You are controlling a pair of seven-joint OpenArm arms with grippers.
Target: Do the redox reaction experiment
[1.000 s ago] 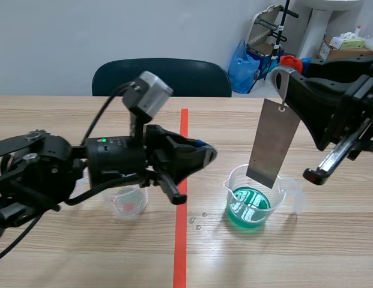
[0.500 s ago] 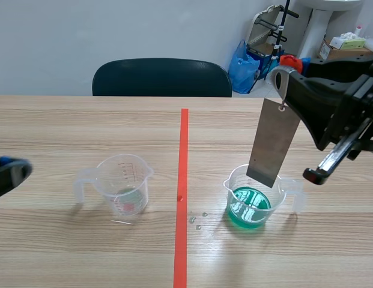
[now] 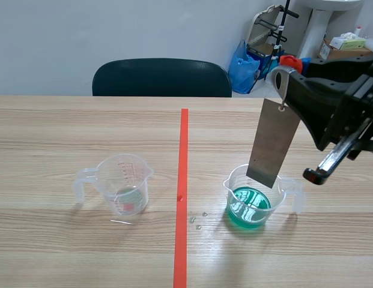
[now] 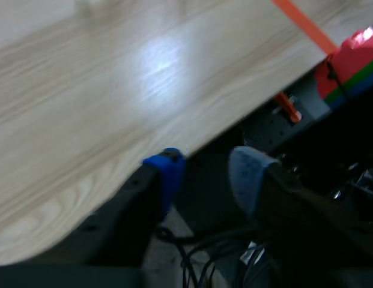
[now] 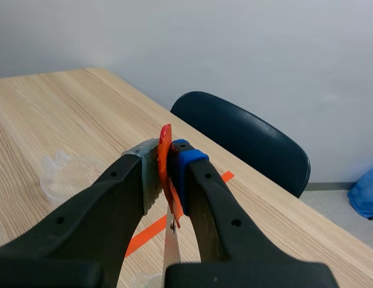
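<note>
Scene view: the right gripper (image 3: pixel 283 81) is clamped on the top of a metal plate (image 3: pixel 272 143). The plate hangs with its lower end inside the rim of the beaker of green liquid (image 3: pixel 253 203). A second beaker (image 3: pixel 122 187) stands across the tape line.

Left wrist view: the left gripper (image 4: pixel 207 174) hangs past the table (image 4: pixel 114 90) edge, fingers apart, holding nothing.

Right wrist view: the pads pinch an orange-red tab (image 5: pixel 166 171) at the plate's top.

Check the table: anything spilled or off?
Yes: a few small droplets lie on the table beside the tape line, between the near-empty beaker and the green-liquid beaker, nearer the latter. They look like spilled liquid. Both beakers stand upright; the metal plate hangs from the right gripper.
</note>
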